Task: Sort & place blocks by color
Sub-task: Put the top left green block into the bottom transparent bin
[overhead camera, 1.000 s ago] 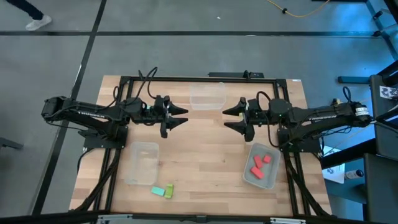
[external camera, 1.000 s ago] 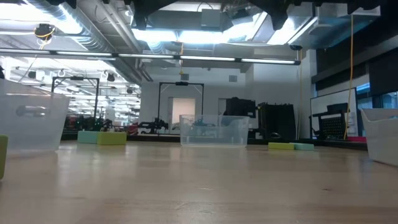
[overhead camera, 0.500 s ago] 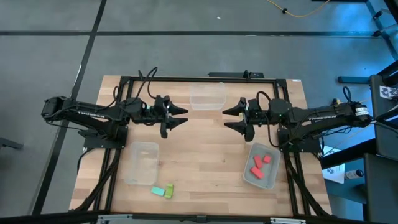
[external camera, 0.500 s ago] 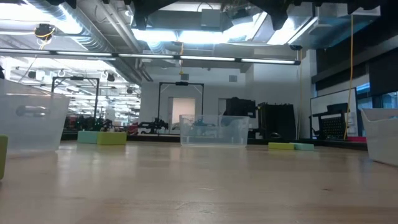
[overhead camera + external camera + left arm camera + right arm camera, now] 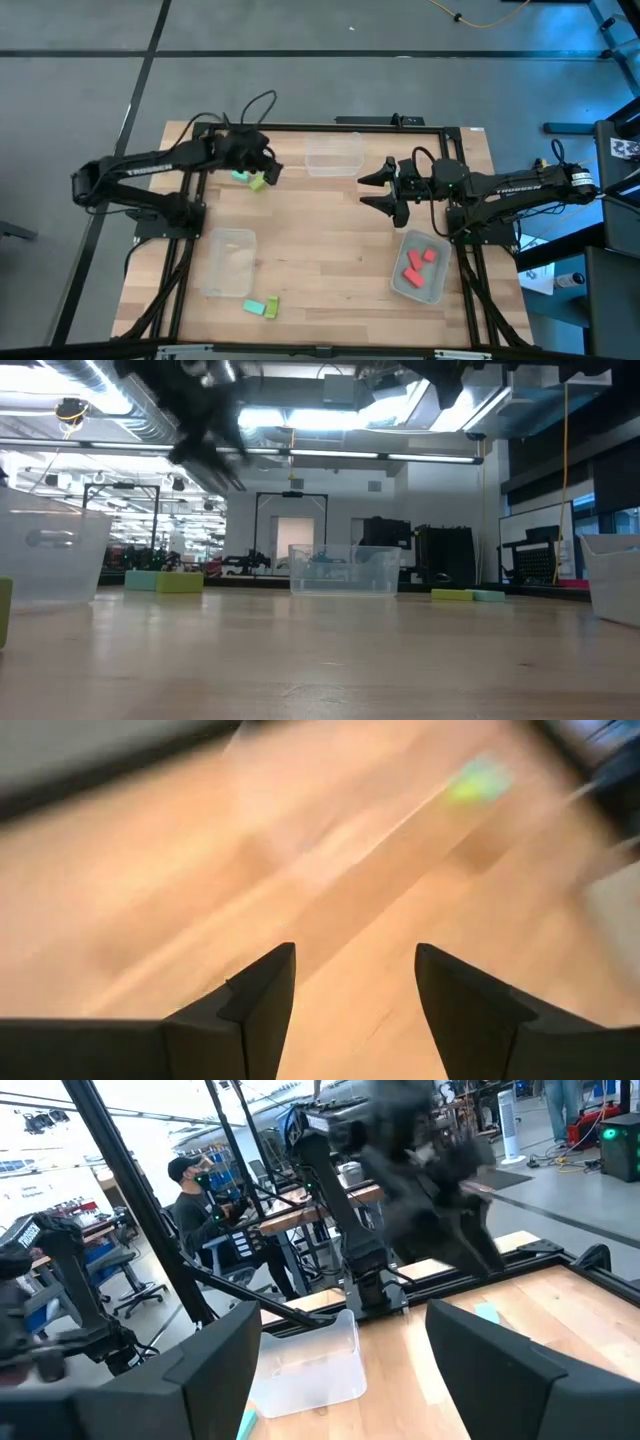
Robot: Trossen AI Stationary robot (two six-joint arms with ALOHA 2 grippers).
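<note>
A teal block point(image 5: 240, 177) and a lime block point(image 5: 257, 182) lie side by side on the table at the far left. They also show in the low view point(image 5: 162, 582). Another teal and lime pair point(image 5: 261, 307) lies near the front edge. Three red blocks point(image 5: 418, 262) lie in the clear bin point(image 5: 437, 288) at the right. My left gripper point(image 5: 266, 165) is open and empty, high above the far-left pair; its wrist view point(image 5: 355, 990) is blurred. My right gripper point(image 5: 372, 190) is open and empty above the table's middle right.
A clear bin point(image 5: 334, 155) stands at the far middle and another clear bin point(image 5: 228, 262) at the near left. In the low view, a lime and a teal block point(image 5: 468, 595) show far off at the right. A person sits beyond the table point(image 5: 205, 1205).
My left gripper has swung fast from the table's middle toward its far left corner and shows blurred. The teal and lime pair at the far left, hidden under the arm before, now shows. My right arm has kept still.
</note>
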